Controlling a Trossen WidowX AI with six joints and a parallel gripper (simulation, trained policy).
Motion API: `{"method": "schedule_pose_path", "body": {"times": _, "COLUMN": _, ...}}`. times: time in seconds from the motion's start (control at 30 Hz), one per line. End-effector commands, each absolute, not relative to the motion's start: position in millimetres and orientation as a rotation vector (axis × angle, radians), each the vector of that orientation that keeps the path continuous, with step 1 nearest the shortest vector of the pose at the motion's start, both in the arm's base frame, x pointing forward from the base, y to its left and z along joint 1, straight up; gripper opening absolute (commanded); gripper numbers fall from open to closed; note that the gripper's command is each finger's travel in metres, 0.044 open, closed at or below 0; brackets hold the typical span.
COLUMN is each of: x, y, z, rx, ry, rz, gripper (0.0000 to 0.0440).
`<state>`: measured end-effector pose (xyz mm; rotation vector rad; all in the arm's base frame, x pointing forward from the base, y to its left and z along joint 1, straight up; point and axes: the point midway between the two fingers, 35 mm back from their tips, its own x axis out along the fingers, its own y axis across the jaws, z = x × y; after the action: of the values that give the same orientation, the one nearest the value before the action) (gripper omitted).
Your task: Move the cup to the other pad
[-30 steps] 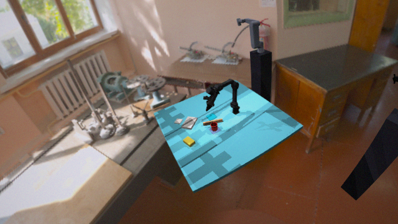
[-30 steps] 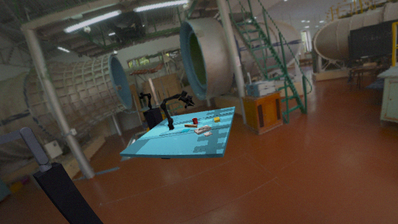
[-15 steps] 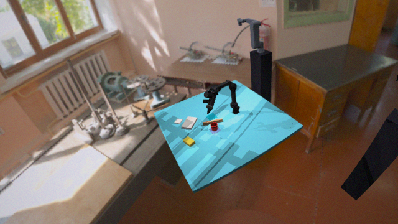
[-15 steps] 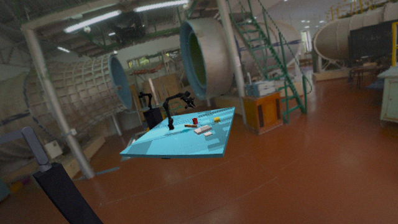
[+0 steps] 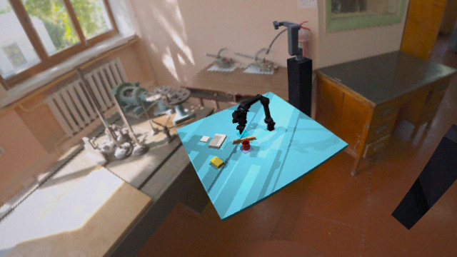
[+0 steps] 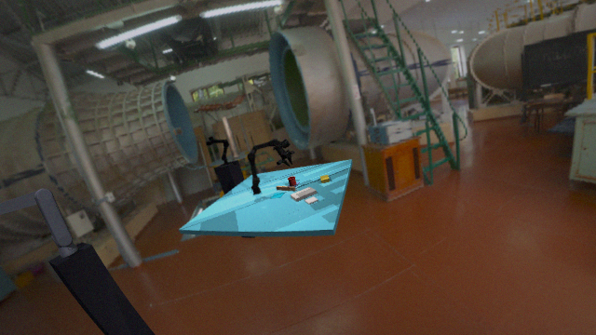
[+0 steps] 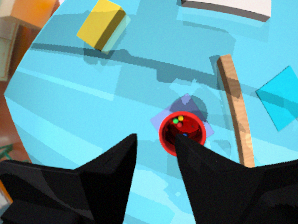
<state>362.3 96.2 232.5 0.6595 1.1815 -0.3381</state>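
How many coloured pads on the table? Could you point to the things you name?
2. Purple pad (image 5: 245,152) (image 7: 159,120): under the red cup (image 5: 245,145) (image 6: 291,180) (image 7: 194,128), partly covered. Cyan pad (image 5: 243,134) (image 6: 277,195) (image 7: 280,98): across the wooden bar (image 5: 240,140) (image 6: 285,188) (image 7: 235,102) from it. No others visible; small ones could be hidden.

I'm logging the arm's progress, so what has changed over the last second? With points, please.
The gripper (image 5: 241,131) (image 6: 289,164) (image 7: 156,139) has come lower, a little nearer the cup (image 5: 245,145) (image 6: 291,181). Nothing was taken hold of or let go; the fingers stand apart with nothing between them. The cup, wooden strip (image 5: 237,140) (image 6: 285,188) (image 7: 236,107) and yellow block (image 5: 216,162) (image 6: 325,179) (image 7: 101,24) stayed put.
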Motion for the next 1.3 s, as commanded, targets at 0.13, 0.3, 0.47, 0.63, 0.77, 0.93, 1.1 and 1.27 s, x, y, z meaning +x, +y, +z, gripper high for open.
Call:
{"method": "schedule_pose_path", "body": {"times": 0.13, "x": 357, "y": 94, "z": 212, "rx": 0.628, "ry": 1.272, "rz": -0.419, "gripper": 0.0148}}
{"method": "schedule_pose_path", "body": {"times": 0.3, "x": 352, "y": 92, "z": 198, "rx": 0.600, "ry": 1.337, "rz": -0.472, "gripper": 0.0155}}
{"method": "schedule_pose_path", "body": {"times": 0.47, "x": 347, "y": 90, "z": 182, "rx": 0.570, "ry": 1.396, "rz": -0.527, "gripper": 0.0163}}
{"method": "schedule_pose_path", "body": {"times": 0.63, "x": 343, "y": 88, "z": 167, "rx": 0.546, "ry": 1.438, "rz": -0.576, "gripper": 0.0170}}
{"method": "schedule_pose_path", "body": {"times": 0.77, "x": 340, "y": 87, "z": 155, "rx": 0.531, "ry": 1.463, "rz": -0.609, "gripper": 0.0174}}
{"method": "schedule_pose_path", "body": {"times": 0.93, "x": 338, "y": 86, "z": 138, "rx": 0.514, "ry": 1.486, "rz": -0.644, "gripper": 0.0178}}
{"method": "schedule_pose_path", "body": {"times": 1.1, "x": 336, "y": 85, "z": 121, "rx": 0.499, "ry": 1.505, "rz": -0.668, "gripper": 0.0183}}
{"method": "schedule_pose_path", "body": {"times": 1.27, "x": 335, "y": 83, "z": 104, "rx": 0.482, "ry": 1.521, "rz": -0.681, "gripper": 0.0185}}
